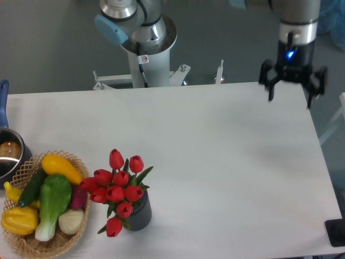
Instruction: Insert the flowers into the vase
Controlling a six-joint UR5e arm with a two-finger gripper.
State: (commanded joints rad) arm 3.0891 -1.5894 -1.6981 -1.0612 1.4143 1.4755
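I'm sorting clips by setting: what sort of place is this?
Probably a robotics lab or test bench, not a home. A robot arm's base stands behind a plain white table, its hand empty, and the props look staged: flowers in a vase beside a basket of vegetables.

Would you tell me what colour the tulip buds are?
The tulip buds are red, shown in the fixed camera view.

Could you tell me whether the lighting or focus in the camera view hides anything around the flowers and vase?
Camera view: even, soft light, sharp focus; the flowers and vase read clearly, with faint shadow beside the vase; the pot shows a bright glare spot; the gripper is blurred by motion.
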